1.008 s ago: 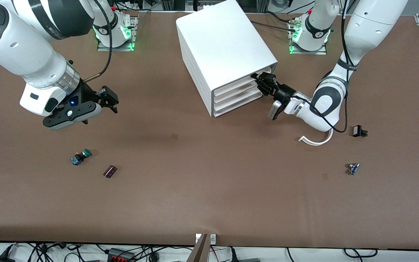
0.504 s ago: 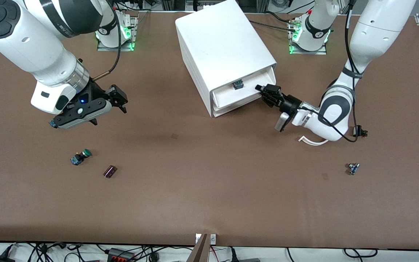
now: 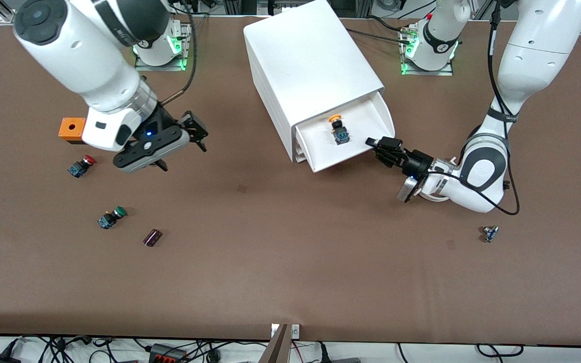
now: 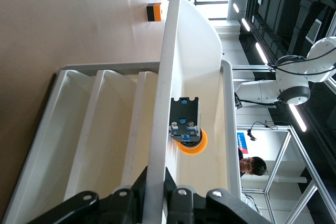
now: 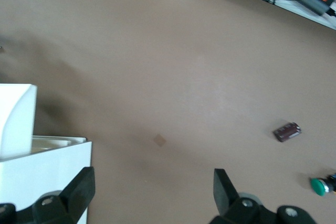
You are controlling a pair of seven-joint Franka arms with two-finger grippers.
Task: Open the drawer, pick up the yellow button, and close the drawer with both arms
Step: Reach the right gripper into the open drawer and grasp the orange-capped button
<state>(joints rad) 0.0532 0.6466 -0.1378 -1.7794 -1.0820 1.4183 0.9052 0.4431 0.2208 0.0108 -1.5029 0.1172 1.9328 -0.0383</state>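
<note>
Front view: drawer (image 3: 351,146) now stands pulled out, left gripper (image 3: 382,149) clamped on its front lip; button (image 3: 340,132) exposed. Right gripper (image 3: 193,132), spread empty, has probably neared for the pick.

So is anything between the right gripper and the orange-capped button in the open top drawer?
Yes, the cabinet's side and the drawer wall. The button lies exposed in the drawer, which the left gripper holds by its front edge. The right gripper, open, hangs over bare table toward the right arm's end; the cabinet corner lies nearby.
</note>
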